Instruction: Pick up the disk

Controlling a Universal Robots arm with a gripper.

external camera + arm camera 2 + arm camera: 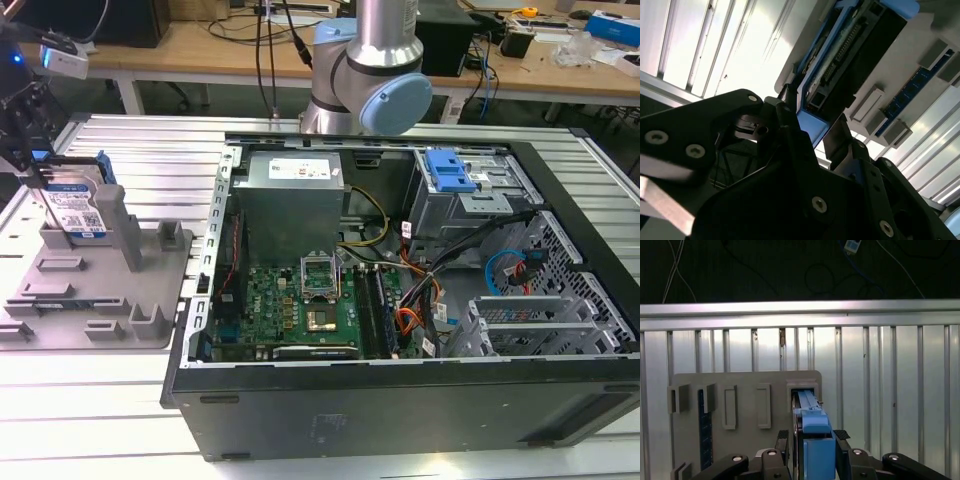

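At the exterior view's left, the tool [812,437] straddles the disk [72,212], fingers [841,436] narrow on its blue side rails, apparently clamped. Disk stands on edge in a slot of the grey fixture [110,300], on the slatted bench [150,170] beside the open computer case [400,400].

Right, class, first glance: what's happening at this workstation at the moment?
A robot arm has its gripper down at the disk, which stands on edge in a slot of the grey fixture on the slatted metal table. In the first wrist view the gripper sits astride the disk's blue top rail. The disk looks seated in the fixture, not lifted. An open computer case lies on the exterior view's right.
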